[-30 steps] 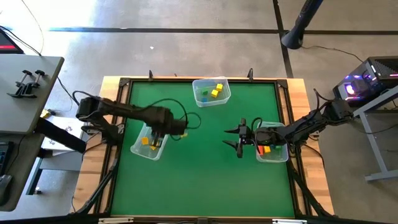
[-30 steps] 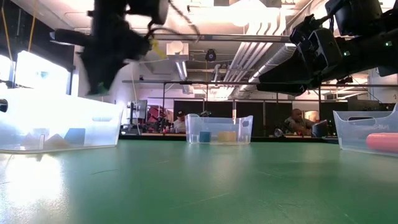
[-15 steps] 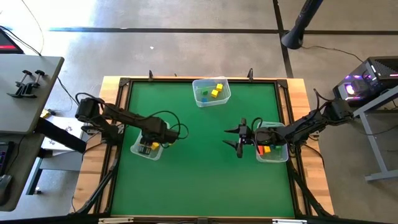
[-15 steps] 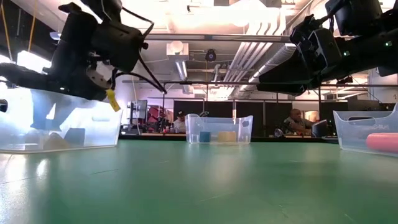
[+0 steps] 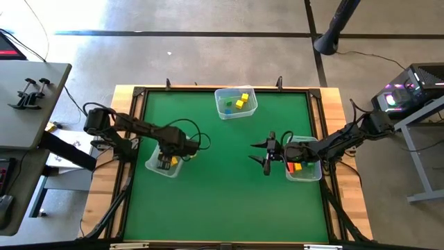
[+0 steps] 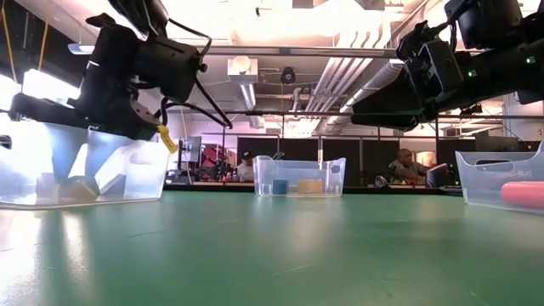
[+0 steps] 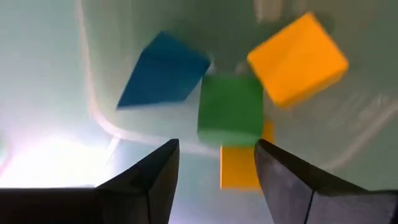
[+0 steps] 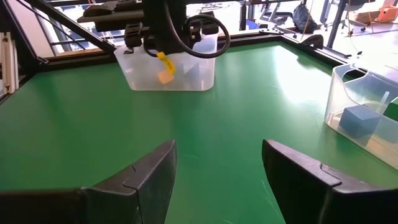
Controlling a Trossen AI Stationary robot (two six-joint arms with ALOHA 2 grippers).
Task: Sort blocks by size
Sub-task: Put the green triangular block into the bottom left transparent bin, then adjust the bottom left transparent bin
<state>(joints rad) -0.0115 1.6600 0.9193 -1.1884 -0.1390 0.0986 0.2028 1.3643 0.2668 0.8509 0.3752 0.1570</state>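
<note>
Left hand [image 5: 165, 161] hangs over the clear bin [image 5: 154, 169] at the left side of the green surface [image 5: 222, 187], fingers spread apart, gripping nothing. Its wrist view looks down into that bin: a green block [image 7: 230, 109] sits between the fingertips' line of sight, with a blue block [image 7: 163, 78], an orange-yellow block [image 7: 298, 59] and a second yellow block [image 7: 239, 165] partly hidden under the green one. Whether the green block is resting on the bin floor or in mid-air can't be told; the picture is smeared. From above, the arm covers most of this bin, only a bit of yellow shows.

Right hand [image 5: 268, 154] sits beside the right bin [image 5: 305, 173], fingers apart and empty, above bare surface. That bin's contents are mostly covered by the arm; red and yellow bits peek out. In the low view a pink-red piece [image 6: 521, 195] shows through its wall.

Far-edge bin [image 5: 236, 102] holds yellow, green and blue pieces, too small to count.

People show in the room behind, hard to make out.
</note>
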